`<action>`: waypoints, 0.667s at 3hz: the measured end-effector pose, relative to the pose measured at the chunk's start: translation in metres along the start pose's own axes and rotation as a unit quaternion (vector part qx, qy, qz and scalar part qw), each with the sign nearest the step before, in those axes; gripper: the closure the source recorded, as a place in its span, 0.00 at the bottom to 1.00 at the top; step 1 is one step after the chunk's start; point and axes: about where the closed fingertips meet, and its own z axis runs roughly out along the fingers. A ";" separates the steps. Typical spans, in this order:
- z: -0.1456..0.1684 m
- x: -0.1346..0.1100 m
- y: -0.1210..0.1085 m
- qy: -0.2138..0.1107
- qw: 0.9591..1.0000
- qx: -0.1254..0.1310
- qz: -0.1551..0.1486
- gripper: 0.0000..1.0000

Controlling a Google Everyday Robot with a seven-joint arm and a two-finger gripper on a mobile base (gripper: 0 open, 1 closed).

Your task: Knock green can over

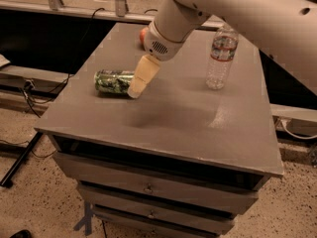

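**Green can down, gripper at its picture-right end**

Camera view. Found small green aluminium drink can with whitish mottled print (pixel 113 81) lying on its side on flat grey top of drawer cabinet (pixel 188 118). Placed it toward picture-left edge, well apart from clear plastic water bottle (pixel 220 58) standing upright at far picture-right.

Noted can's long axis running roughly picture-left to picture-right, near parallel to cabinet's front edge, flat on surface, no tilt seen. Could not tell which end carried silver top, with picture-right end hidden behind gripper and picture-left end too dark.

Placed cream tapered gripper (pixel 136 87) of thick white arm (pixel 247 14) at can's picture-right end, tip pointing down at tabletop. Could not tell whether touching can or just beside it. Could not tell how far open gripper stood either; saw only one cream wedge, nothing visibly held.

Marked can as lying picture-left of gripper tip, roughly in line with its own long axis.

Glimpsed reddish-orange round thing (pixel 143 33) at far side behind arm, mostly hidden.

Judged task met as things lay: can on its side, not upright. Judged coming move as lift up and away from can. Judged risk as a sideways brush on exit, sending can rolling toward near or far edge.
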 end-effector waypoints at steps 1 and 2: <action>-0.015 0.014 0.001 -0.048 0.999 0.011 0.020 0.00; -0.060 0.035 0.015 -0.133 0.990 0.043 0.030 0.00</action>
